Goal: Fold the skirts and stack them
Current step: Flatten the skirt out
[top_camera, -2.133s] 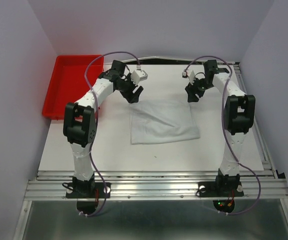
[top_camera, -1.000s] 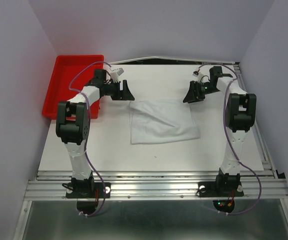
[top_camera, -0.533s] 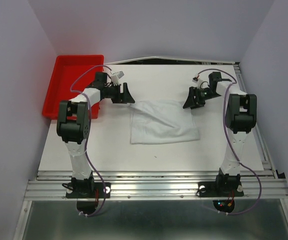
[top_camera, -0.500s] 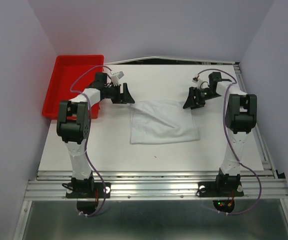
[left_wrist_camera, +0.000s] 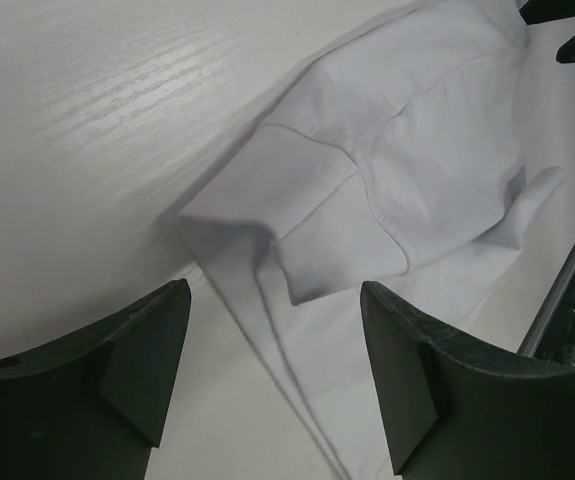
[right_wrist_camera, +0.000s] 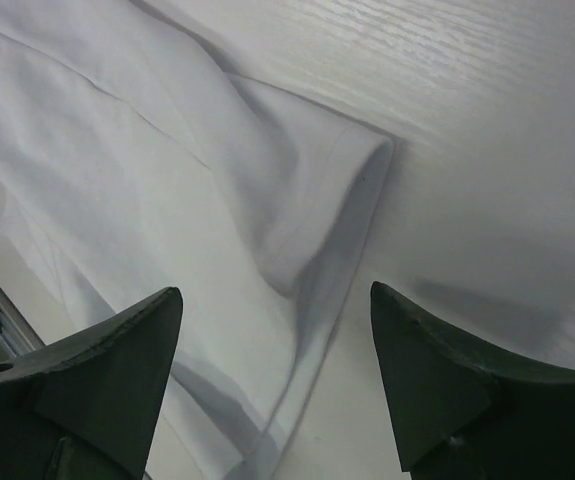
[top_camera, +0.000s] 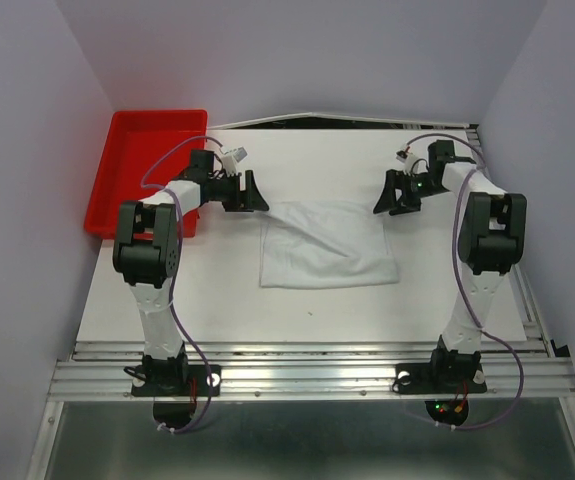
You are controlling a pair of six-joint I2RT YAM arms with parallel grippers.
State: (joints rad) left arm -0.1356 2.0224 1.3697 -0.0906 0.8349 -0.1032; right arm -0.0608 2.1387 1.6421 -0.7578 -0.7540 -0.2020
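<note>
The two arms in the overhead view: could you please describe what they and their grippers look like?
Both the left arm and the right arm have white links and bulky black joint housings. A thin purple cable loops along each. The left gripper and right gripper are black, with dark wedge-shaped fingers. Small coloured lights glow by the black bases.

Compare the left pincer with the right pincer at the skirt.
The left pincer is at the skirt's far-left corner, the right pincer at its far-right corner. The left pincer is on the red tray's side, the right pincer away from it. Both stand open, holding nothing, each facing a skirt corner.
</note>
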